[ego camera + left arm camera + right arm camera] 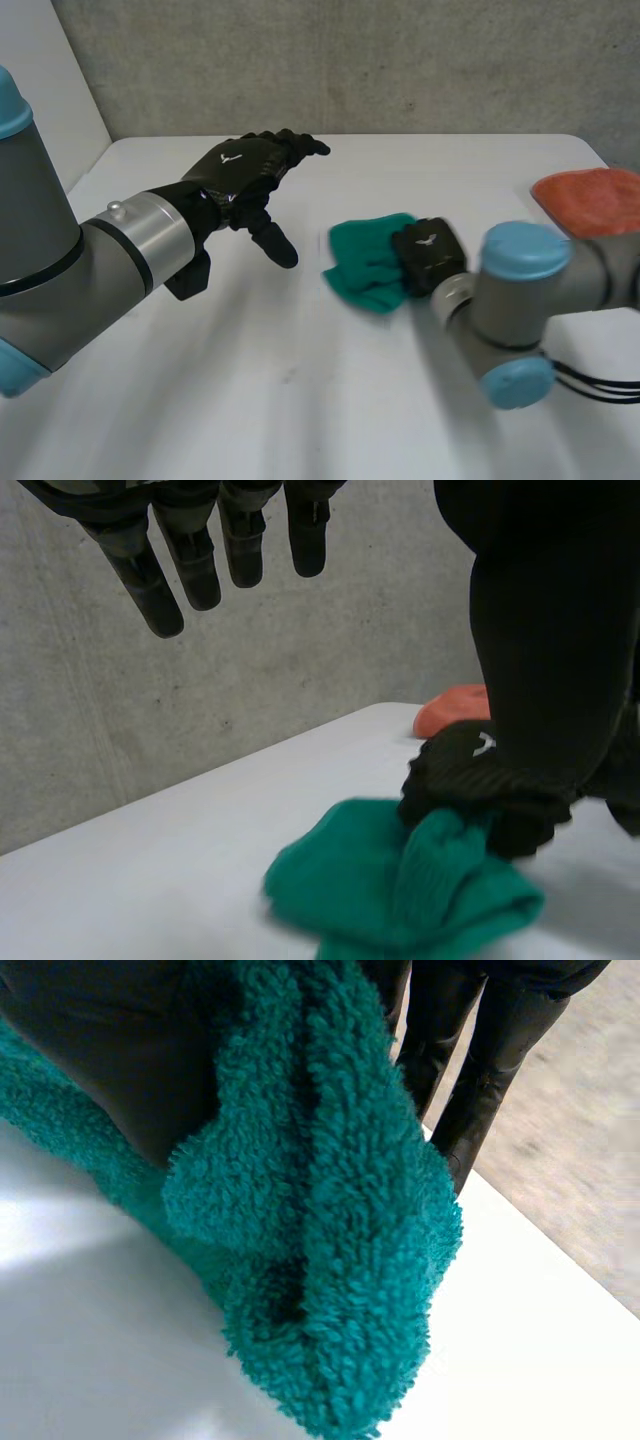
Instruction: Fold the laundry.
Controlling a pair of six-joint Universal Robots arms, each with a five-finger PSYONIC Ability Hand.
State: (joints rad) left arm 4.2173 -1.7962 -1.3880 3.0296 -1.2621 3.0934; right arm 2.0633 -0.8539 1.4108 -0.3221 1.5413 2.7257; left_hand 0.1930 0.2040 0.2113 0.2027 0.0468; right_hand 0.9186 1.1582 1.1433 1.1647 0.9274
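1. Nearest to us, the left arm [60, 250] comes in over the white desk [300, 400] from the near left. The right arm [525, 300] comes in from the near right.
2. Farther in, a little right of the desk's middle, we see the green towel [368, 262] being carried quickly in a rumpled bunch just over the surface.
3. The right robot hand [428, 252] is at the towel's right side and is grasping it. In its wrist view we see a thick fold of green terry caught between the thumb side and the fingers [480, 1070].
4. Left of the towel, slightly farther back and well apart from it, the left robot hand [245, 172] hovers above the desk. It is released, with straight fingers that hold nothing.
5. At the far right edge of the desk lies an orange cloth [590, 198].
6. Beyond the desk we see a grey concrete wall [400, 60].
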